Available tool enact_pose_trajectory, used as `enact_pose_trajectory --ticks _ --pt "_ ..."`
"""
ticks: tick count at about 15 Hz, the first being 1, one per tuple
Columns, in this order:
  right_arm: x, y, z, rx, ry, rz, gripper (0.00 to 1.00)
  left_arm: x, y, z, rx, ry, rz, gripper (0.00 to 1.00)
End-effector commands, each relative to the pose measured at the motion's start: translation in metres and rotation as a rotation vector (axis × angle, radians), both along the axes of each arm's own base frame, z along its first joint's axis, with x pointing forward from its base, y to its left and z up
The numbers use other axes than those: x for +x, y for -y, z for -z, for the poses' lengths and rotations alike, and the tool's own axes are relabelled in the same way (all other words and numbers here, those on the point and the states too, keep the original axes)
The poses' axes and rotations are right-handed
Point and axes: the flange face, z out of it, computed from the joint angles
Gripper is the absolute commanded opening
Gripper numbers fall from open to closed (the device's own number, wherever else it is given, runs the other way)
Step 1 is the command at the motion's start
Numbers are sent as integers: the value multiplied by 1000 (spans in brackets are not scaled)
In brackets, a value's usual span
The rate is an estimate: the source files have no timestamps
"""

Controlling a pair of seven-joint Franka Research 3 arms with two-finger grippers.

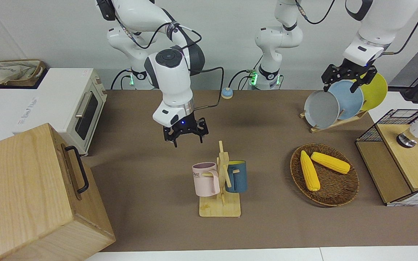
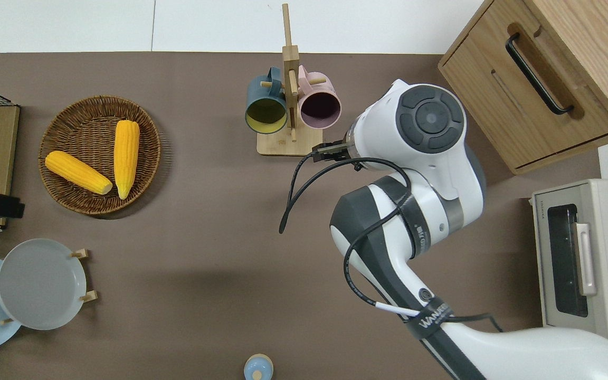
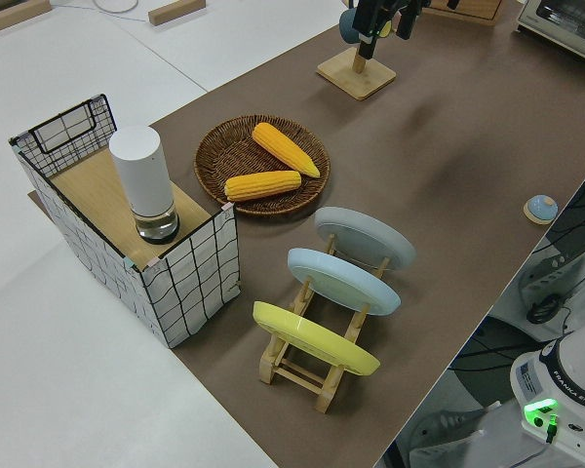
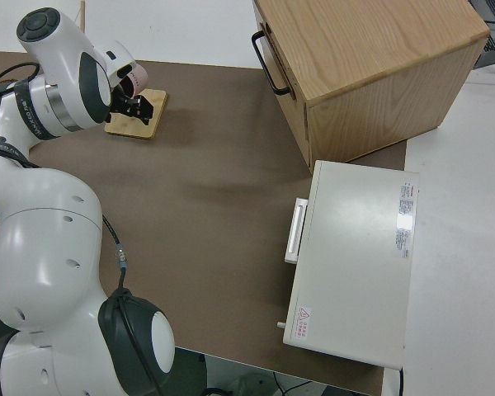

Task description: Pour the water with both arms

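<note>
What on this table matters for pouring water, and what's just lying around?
For the job: right gripper, pink mug, blue mug, wooden mug rack, probably white cylindrical container.
Lying about: yellow corn cobs, round wicker basket, coloured plates, white toaster oven, wooden cabinet.

We see a brown table (image 1: 151, 188), a pink mug (image 1: 205, 179) and a dark blue mug (image 1: 237, 176) near the black right tool (image 1: 186, 139), 2 yellow corn cobs (image 1: 318, 167), and a white, black-gridded basket (image 3: 190, 283).
</note>
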Motion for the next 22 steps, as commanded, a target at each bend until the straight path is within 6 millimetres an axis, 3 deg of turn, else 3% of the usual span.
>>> enact_pose_trajectory --ticks 1,7,11,15,20,22 --pt "17 -9 26 -43 96 -47 992 -7 -55 -5 15 24 57 995" --pt "37 -9 24 -60 273 -186 990 -19 -161 -1 9 101 91 993" --pt "50 -4 21 -40 338 -203 971 -35 -211 -5 -2 168 77 995" --pt "59 3 20 -37 348 -195 858 -43 -253 4 -18 236 50 995" --pt "59 3 19 -33 348 -190 478 -46 -301 27 -49 337 37 995" --pt "59 3 19 -31 347 -186 383 -48 -317 41 -74 378 19 995"
